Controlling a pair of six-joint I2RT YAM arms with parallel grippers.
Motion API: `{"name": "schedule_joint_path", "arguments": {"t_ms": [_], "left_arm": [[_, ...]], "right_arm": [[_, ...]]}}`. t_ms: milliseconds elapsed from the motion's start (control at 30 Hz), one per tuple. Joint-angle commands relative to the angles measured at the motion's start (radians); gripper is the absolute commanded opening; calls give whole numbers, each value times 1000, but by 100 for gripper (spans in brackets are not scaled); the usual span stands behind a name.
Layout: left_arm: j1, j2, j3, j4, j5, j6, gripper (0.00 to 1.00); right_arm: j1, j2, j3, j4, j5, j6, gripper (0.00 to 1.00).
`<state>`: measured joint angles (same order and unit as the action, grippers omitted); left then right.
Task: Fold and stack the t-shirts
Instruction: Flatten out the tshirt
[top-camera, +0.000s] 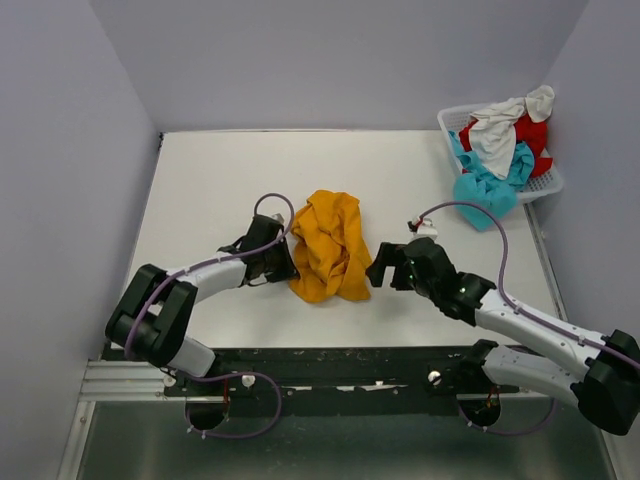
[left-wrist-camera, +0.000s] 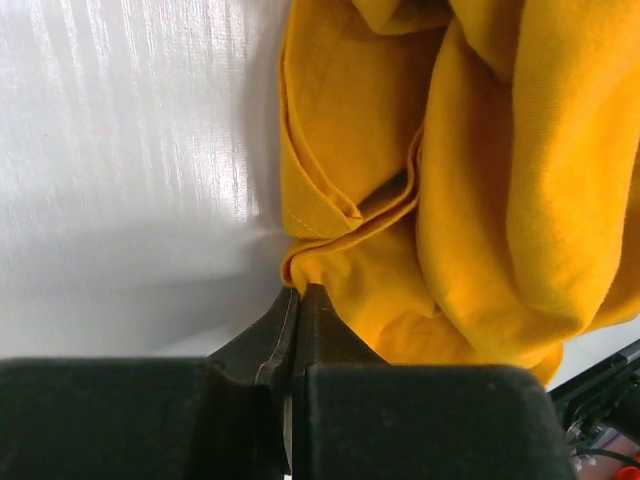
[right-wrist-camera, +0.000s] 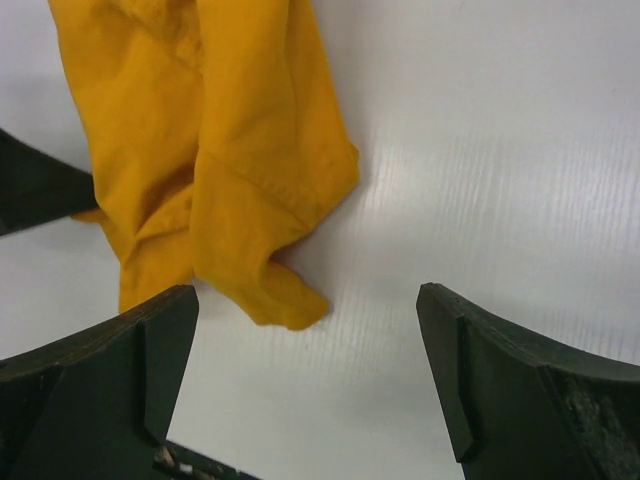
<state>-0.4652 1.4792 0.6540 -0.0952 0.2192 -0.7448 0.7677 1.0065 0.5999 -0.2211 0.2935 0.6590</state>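
Observation:
The mustard-orange t-shirt (top-camera: 328, 246) lies crumpled in the middle of the white table (top-camera: 200, 180). My left gripper (top-camera: 284, 262) is at its left edge, shut on a fold of the cloth (left-wrist-camera: 300, 272). My right gripper (top-camera: 381, 268) is open and empty just right of the shirt; its fingers (right-wrist-camera: 165, 355) are above the table. Turquoise (top-camera: 484, 184), red (top-camera: 528, 130) and white (top-camera: 497, 132) t-shirts are heaped in the basket at the back right.
A white lattice basket (top-camera: 545, 183) stands at the table's back right corner, with shirts hanging over its rim. Grey walls close in the table at the back and sides. The arm bases sit on a dark rail at the near edge.

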Motion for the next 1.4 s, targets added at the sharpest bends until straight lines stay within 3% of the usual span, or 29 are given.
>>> {"name": "schedule_joint_path", "arguments": {"t_ms": [0,133,333,433,500,567,633,800,867,967,1267,1367], "left_arm": [[-19,-63,-13,3,-55,5,0],[-24,-183,-65,-20,-90,-17,0],[-26,-309,-132,-23,-98,-48,0],[-26,-357,-144,-32,-115,-50,0],[-26,-388,-145,-35,-116,-52,0],[-26,-421,-147,-40,-129,-59,0],[-26,-465,-131,-91,-180,-77,0],[-23,-640,-10,-318,-396,-105,0],[-13,-699,53,-416,-477,-120,0],[28,-713,219,-574,-580,-117,0],[69,-647,807,-719,-682,33,0],[69,-644,959,-710,-655,91,0]], "right_arm": [[2,-9,-77,31,-214,-93,100],[2,67,-121,163,-332,-139,97],[2,267,-111,340,-297,-129,85],[2,340,-108,420,-320,-109,62],[2,368,-111,449,-384,-82,36],[2,375,-111,438,-434,-77,2],[2,351,-85,351,-371,-79,1],[0,227,129,-96,123,-6,1],[-12,181,217,-227,250,44,1],[-39,120,349,-281,289,11,1],[-46,157,882,-292,362,-208,1],[-46,160,1017,-268,292,-300,1]]}}
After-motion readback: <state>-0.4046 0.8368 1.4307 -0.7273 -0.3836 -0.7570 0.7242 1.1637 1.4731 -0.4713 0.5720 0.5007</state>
